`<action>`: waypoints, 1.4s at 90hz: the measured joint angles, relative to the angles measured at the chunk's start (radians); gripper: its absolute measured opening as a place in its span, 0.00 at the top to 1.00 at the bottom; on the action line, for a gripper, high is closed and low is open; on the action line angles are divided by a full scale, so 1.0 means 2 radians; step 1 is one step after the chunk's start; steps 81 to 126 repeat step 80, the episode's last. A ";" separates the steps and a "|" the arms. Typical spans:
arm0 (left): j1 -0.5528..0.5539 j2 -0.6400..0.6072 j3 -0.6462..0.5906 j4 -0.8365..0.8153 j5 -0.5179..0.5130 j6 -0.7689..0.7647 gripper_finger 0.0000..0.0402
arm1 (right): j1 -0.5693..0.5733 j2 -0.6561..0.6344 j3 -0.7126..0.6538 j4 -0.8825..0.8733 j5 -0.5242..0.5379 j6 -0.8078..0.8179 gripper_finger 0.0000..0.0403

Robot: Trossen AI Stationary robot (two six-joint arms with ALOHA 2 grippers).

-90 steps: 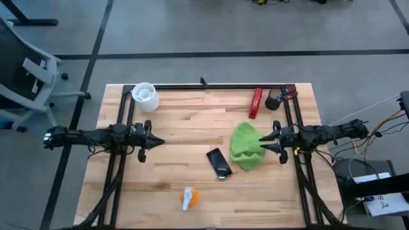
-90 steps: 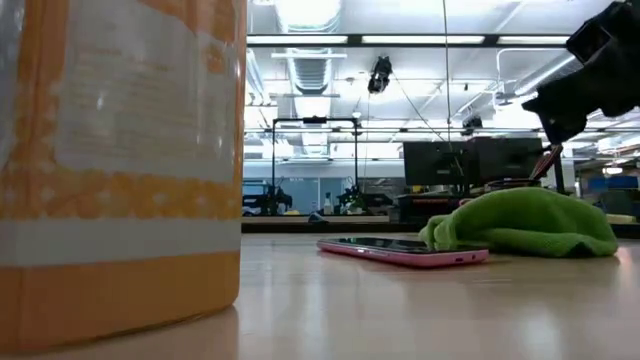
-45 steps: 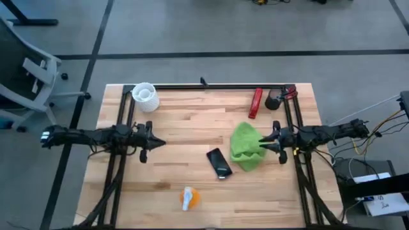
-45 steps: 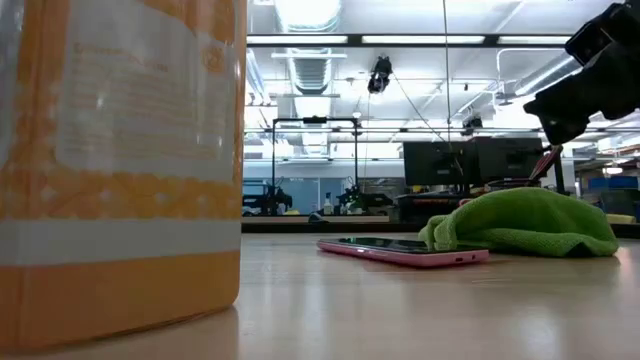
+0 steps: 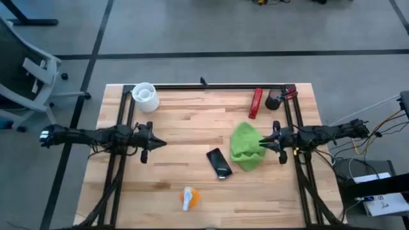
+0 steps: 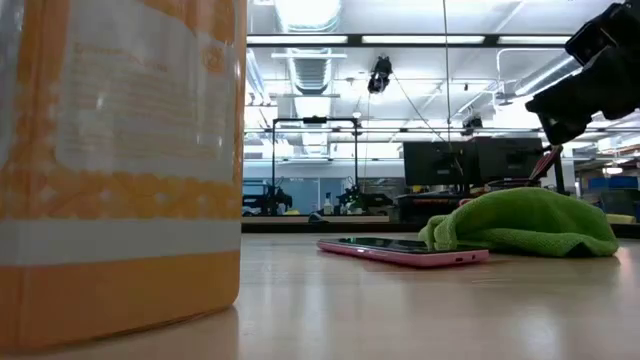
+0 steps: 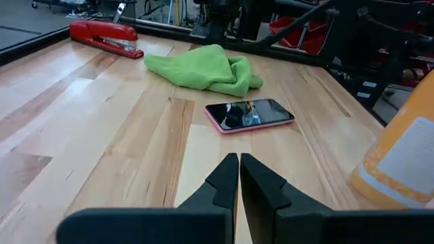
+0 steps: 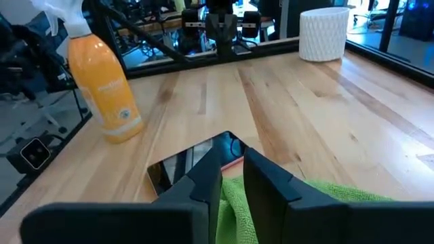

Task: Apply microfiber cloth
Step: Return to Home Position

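Observation:
The lime-green microfiber cloth point(image 5: 246, 145) lies crumpled on the wooden table, right of centre, its lower edge beside a black phone with a pink rim point(image 5: 218, 163). My right gripper point(image 5: 262, 142) hovers tilted downward over the cloth's right edge. In the right wrist view, my right gripper point(image 8: 232, 159) shows its fingers a little open, with the cloth point(image 8: 305, 203) under them. The low view shows it raised clear of the cloth point(image 6: 530, 222). My left gripper point(image 5: 158, 143) waits shut at the table's left, pointing toward the phone point(image 7: 249, 114) and the cloth point(image 7: 203, 68).
An orange-and-white spray bottle point(image 5: 188, 198) stands near the front edge. A white ribbed cup point(image 5: 144, 97) sits at the far left, a red stapler point(image 5: 256, 103) and a dark object point(image 5: 273, 100) at the far right. Black frame rails point(image 5: 211, 85) border the table.

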 joint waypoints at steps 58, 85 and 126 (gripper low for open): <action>0.000 0.006 0.000 0.000 0.000 0.000 1.00 | 0.000 0.000 0.000 0.000 0.000 0.000 0.83; 0.000 0.008 0.000 0.000 0.000 0.000 1.00 | 0.000 0.000 0.000 0.000 0.000 0.000 0.80; 0.000 0.008 0.000 0.000 0.000 0.000 1.00 | 0.000 0.000 0.000 0.000 0.000 0.000 0.80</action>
